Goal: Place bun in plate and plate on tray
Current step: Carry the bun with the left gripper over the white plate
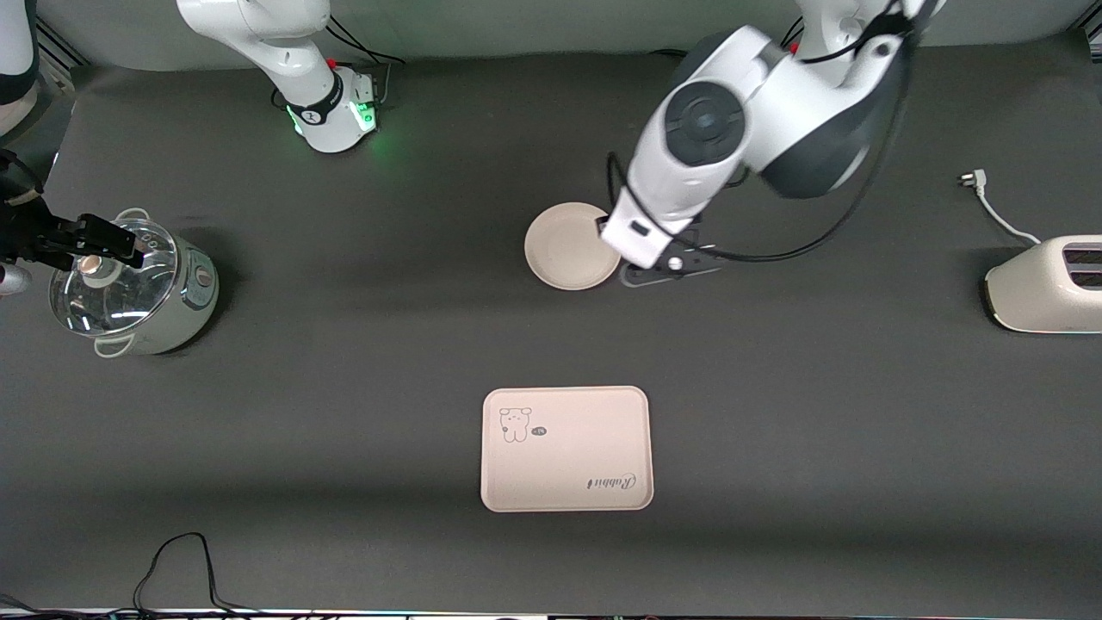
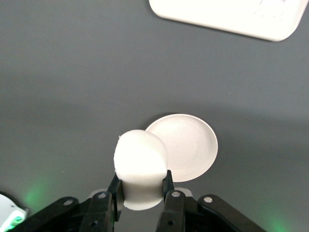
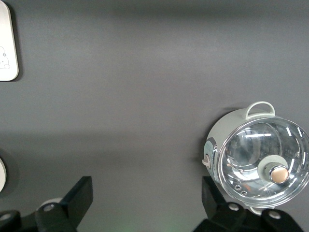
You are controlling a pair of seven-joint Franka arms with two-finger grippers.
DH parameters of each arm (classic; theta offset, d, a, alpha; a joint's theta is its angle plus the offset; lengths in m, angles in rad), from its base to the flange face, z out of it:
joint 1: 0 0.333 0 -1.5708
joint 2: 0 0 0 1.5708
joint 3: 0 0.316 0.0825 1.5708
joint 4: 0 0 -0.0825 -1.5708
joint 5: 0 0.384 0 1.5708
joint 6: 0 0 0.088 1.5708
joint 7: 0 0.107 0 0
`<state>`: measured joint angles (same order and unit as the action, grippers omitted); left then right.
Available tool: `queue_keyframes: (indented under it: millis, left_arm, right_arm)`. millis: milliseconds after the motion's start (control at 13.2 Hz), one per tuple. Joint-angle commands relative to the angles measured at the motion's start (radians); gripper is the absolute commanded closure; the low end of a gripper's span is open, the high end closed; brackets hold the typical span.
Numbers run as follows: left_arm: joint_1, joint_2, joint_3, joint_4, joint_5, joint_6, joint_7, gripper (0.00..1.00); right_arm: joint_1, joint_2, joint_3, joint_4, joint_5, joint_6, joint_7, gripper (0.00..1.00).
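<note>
My left gripper (image 2: 141,183) is shut on the bun (image 2: 140,162), a smooth off-white lump, and holds it in the air beside the plate's rim. In the front view the left gripper (image 1: 667,269) sits just at the plate's edge toward the left arm's end, and the bun is hidden under the wrist. The round cream plate (image 1: 568,245) (image 2: 188,145) lies bare on the table. The pale rectangular tray (image 1: 566,448) (image 2: 227,14) with the rabbit drawing lies nearer to the front camera than the plate. My right gripper (image 1: 90,241) (image 3: 145,198) is open and empty over the pot.
A pale green pot with a glass lid (image 1: 129,288) (image 3: 256,164) stands at the right arm's end of the table. A white toaster (image 1: 1046,284) with its loose cord (image 1: 990,207) stands at the left arm's end. A black cable (image 1: 181,560) lies at the front edge.
</note>
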<state>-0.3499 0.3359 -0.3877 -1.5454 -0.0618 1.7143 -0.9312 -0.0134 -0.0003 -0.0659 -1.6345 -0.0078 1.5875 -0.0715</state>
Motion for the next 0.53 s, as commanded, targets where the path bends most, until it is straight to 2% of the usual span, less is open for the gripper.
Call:
queue_keyframes:
  millis: [0, 151, 453]
  left_arm:
    - [-0.07, -0.005, 0.01, -0.193, 0.007, 0.182, -0.102, 0.65]
    - [-0.104, 0.043, 0.01, -0.271, 0.007, 0.324, -0.126, 0.65]
    - [-0.161, 0.191, 0.013, -0.298, 0.057, 0.513, -0.296, 0.65]
  right_arm:
    - [0.006, -0.013, -0.011, -0.007, -0.008, -0.007, -0.022, 0.0]
    - [0.007, -0.012, -0.011, -0.007, -0.008, -0.007, -0.022, 0.0]
    - [0.006, -0.012, -0.011, -0.007, -0.008, -0.007, -0.022, 0.0]
